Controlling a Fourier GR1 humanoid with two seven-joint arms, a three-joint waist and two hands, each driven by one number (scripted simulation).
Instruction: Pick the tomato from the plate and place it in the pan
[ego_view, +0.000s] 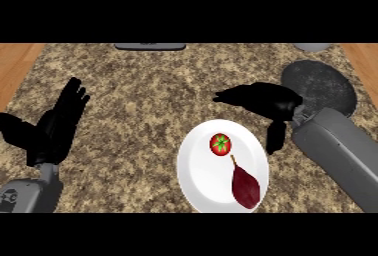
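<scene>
Nothing lifted yet: the tomato (221, 143) sits at twelve o'clock on the plate (201, 180), the right hand (262, 99) hovers off beyond the plate's upper-right rim, fingers loosely curled and empty, with the pan (319, 85) waiting at two o'clock.

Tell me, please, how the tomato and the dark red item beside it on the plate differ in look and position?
The tomato is small, round and bright red with a green stem top, while the dark red item is larger, elongated, maroon and tapers to a thin stalk. The tomato sits on the far part of the white plate, nearer the right hand; the dark red item lies on the near part. Both rest on the plate, untouched.
</scene>
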